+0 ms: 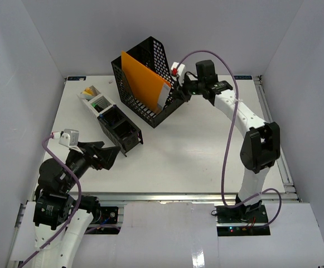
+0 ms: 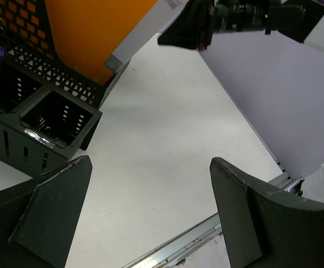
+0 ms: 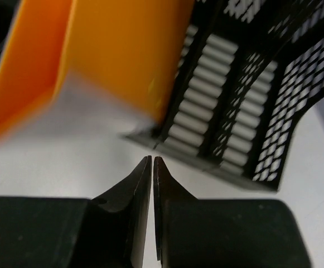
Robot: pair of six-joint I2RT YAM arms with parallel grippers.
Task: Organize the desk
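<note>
While my left pincer (image 1: 110,154) hangs spread beside the black organizer (image 1: 120,128), a careless swing could shove it across the tabletop (image 1: 195,145) beneath; my right pincer (image 3: 152,163), pressed together and perhaps touching the mesh rack (image 1: 153,53), could tip its orange folder (image 1: 142,78).

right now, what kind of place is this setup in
Probably a robot test cell staged as an office desk: a flat white tabletop boxed in by plain white walls, holding a black mesh file holder with an orange folder and a black compartmented organizer.
</note>
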